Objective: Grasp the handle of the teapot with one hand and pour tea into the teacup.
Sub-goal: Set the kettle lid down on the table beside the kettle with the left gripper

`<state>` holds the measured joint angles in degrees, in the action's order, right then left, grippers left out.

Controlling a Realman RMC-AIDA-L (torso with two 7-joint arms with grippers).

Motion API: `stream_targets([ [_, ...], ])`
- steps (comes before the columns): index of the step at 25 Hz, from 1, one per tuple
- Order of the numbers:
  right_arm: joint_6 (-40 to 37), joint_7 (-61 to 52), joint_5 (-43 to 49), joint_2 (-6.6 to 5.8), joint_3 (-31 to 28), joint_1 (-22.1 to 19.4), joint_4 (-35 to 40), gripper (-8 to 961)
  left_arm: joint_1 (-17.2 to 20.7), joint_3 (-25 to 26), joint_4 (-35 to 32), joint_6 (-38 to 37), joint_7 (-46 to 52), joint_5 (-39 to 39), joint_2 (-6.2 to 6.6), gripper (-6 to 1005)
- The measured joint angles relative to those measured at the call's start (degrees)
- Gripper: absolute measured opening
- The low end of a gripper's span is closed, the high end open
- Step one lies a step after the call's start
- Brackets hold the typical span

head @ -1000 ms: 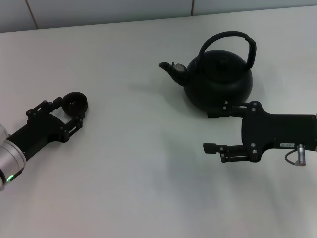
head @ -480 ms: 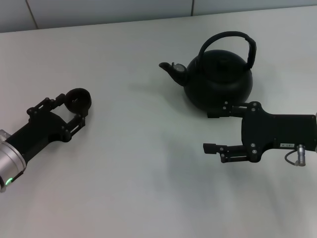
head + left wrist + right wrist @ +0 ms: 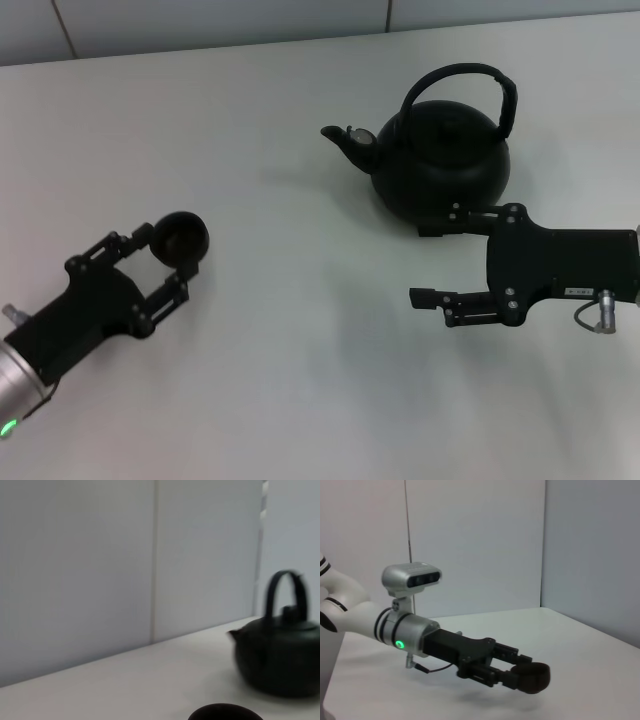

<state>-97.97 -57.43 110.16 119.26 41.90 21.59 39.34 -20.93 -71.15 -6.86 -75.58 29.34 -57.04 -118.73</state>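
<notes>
The black teapot stands upright at the back right of the white table, with its spout pointing left and its arched handle over the lid. My left gripper is shut on the small black teacup at the left, well left of the teapot. The right wrist view shows the teacup held just above the table. In the left wrist view the teacup's rim is close and the teapot is farther off. My right gripper is open just in front of the teapot, one finger near its base.
A grey wall runs behind the table's back edge. Bare tabletop lies between the teacup and the teapot.
My left gripper has carried the teacup to the right and nearer the front. The right arm and the teapot have not moved.
</notes>
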Motion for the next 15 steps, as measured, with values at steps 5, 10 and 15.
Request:
stream_targets([
  [5, 0.2, 1.1, 0.0, 0.00, 0.3, 0.2, -0.1, 786, 1.5, -4.0, -1.7, -2.2, 3.6, -0.3, 0.10, 650],
  [10, 0.2, 1.2, 0.0, 0.00, 0.5, 0.3, -0.1, 785, 1.6, -6.3, -2.3, -2.2, 4.4, -0.6, 0.13, 651],
  [15, 0.2, 1.2, 0.0, 0.00, 0.5, 0.4, -0.1, 785, 1.4, -11.6, -4.2, -1.9, 4.6, -0.7, -0.07, 650],
])
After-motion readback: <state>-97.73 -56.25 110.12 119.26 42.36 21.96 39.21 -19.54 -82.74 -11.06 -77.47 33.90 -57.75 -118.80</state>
